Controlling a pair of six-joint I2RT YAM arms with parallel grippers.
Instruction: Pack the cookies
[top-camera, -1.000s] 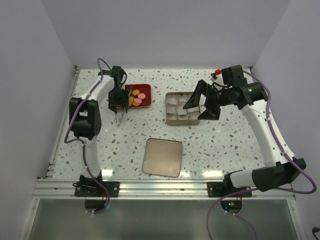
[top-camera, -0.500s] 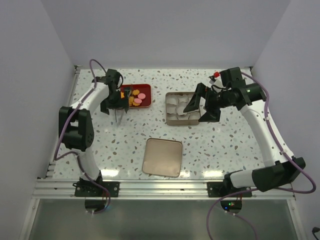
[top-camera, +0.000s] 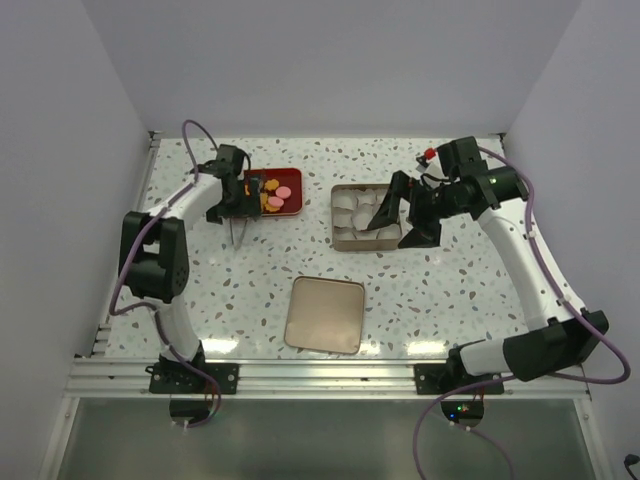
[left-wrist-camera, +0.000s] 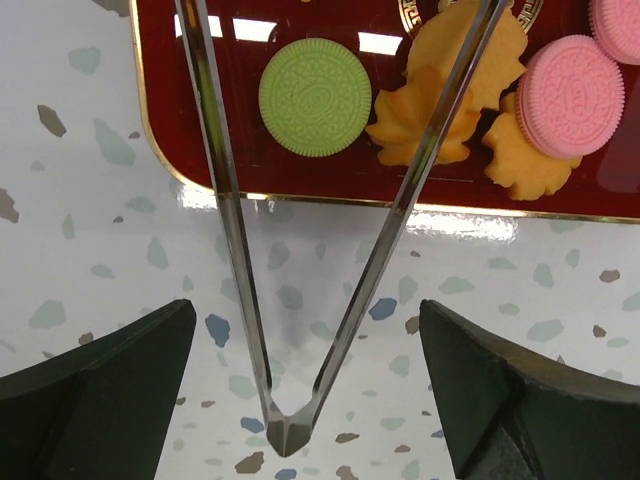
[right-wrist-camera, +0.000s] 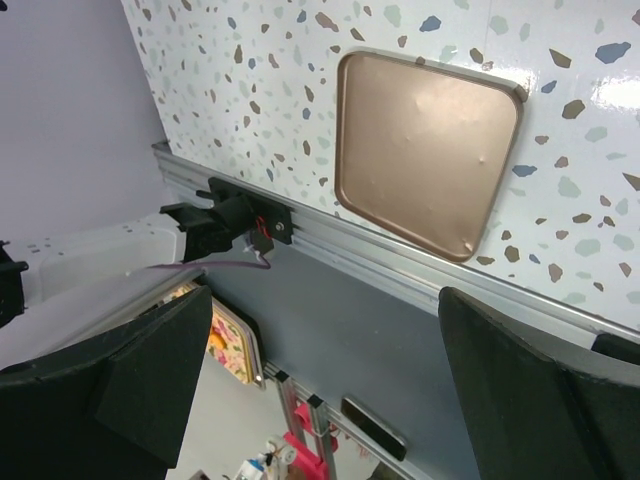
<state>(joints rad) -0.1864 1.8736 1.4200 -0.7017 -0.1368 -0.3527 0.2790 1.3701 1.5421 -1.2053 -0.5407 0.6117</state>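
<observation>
The speckled surface (top-camera: 450, 290) carries a bronze lid (top-camera: 325, 315) and a tin (top-camera: 345, 240) holding white paper cups (top-camera: 350, 205). The right end effector (right-wrist-camera: 325, 300) is at the tin's right edge, spread wide and empty. The red tray (top-camera: 292, 176) holds the cookies (top-camera: 278, 197). The left end effector (left-wrist-camera: 305, 305) gapes over tongs (left-wrist-camera: 225, 200) whose arms reach across the cookies.

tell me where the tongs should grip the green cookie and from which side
Pinch the green cookie across its round rim, coming straight down: it lies flat on the red tray, already between the arms of the tongs, orange cookies close beside.
</observation>
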